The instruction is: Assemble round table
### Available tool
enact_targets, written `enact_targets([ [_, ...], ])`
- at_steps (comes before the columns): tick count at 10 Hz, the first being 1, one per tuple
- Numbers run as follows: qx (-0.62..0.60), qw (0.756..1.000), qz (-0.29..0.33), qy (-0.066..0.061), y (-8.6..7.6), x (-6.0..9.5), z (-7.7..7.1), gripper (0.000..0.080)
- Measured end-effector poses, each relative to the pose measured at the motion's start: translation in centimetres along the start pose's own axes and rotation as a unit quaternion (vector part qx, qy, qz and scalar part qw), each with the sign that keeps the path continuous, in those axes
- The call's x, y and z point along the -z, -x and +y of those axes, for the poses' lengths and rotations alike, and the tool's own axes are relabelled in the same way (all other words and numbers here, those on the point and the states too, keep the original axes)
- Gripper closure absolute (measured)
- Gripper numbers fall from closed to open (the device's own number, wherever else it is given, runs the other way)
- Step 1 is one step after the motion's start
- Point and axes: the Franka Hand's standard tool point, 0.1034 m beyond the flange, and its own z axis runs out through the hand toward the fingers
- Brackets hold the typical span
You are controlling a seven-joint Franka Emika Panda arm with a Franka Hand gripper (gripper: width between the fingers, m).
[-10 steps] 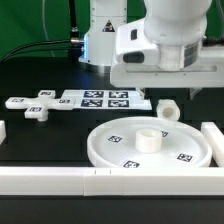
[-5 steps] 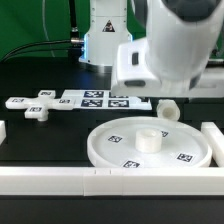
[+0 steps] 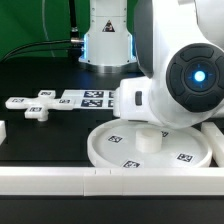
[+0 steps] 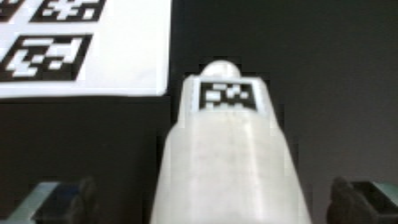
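The short white leg (image 4: 222,150) fills the wrist view, with a black-and-white tag near its far end. My gripper (image 4: 210,203) is open, and the leg lies between its two dark fingertips (image 4: 54,200) with a gap on each side. In the exterior view the arm's wrist (image 3: 180,85) hides the leg and the fingers. The large round disc (image 3: 115,148) with its central hub (image 3: 150,140) lies in front. The cross-shaped foot (image 3: 38,105) lies at the exterior view's left.
The marker board (image 3: 95,98) lies behind the disc and also shows in the wrist view (image 4: 71,45). White border blocks run along the front edge (image 3: 60,178) and stand at the exterior view's right (image 3: 214,135).
The arm has come down over the leg. The leg, visible beside the disc earlier, is now hidden behind the wrist in the exterior view.
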Motion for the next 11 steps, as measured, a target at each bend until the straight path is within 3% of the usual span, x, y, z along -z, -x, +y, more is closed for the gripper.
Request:
enact_targets([
  [4,0.0,1.0,0.004,0.001,-0.3,-0.4,-0.1,0.0177],
  [5,0.0,1.0,0.004,0.001,-0.4,-0.4,-0.2,0.0358],
  [9,0.002,1.0,0.004,0.002,-0.2,-0.3,-0.2,0.0392],
  [11,0.015,1.0,0.012,0.001,0.7,1.1,-0.3,0.0392],
])
